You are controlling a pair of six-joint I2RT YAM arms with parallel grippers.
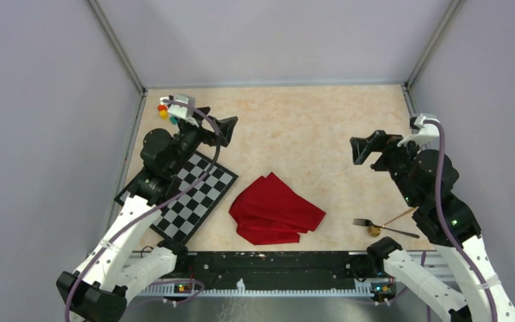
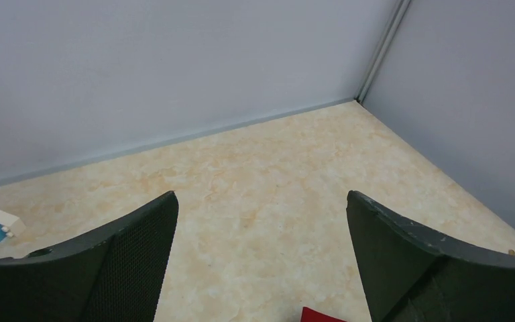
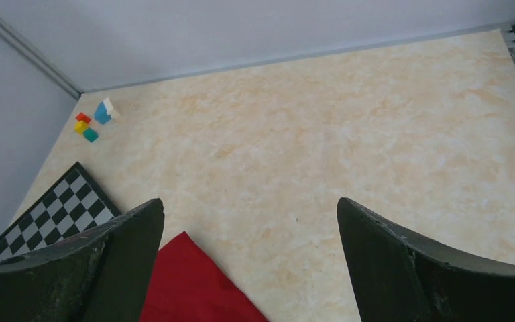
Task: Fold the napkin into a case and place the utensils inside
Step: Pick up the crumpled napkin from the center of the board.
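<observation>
**Left claw (image 1: 226,129) + right claw (image 1: 365,149): both spread wide open, gripping nothing**

Both are up off the surface (image 1: 295,121), tips aimed inward at each other. The left arm rises from the near-left edge w/ its forearm over the checkered mat (image 1: 191,198) and its wrist bent toward the middle. The right arm is approx a mirror of that.

In the wrist views the fingers (image 2: 127,261) are dark, matte and curved, w/ a fine mesh-like grip on the inner face.

The napkin (image 1: 275,210) is a loose, rumpled heap of bright red soft cloth w/ overlapping layers, near-centre between the arms. It's just beside the mat; can't tell if they touch.

The fork (image 1: 392,230), thin dark metal, and the spoon (image 1: 374,231), gold bowl + tan handle, lie crossed to the right of the napkin, by the right arm.

The surface is beige, marbled. Small coloured blocks (image 1: 164,111) sit in the far-left corner.
</observation>
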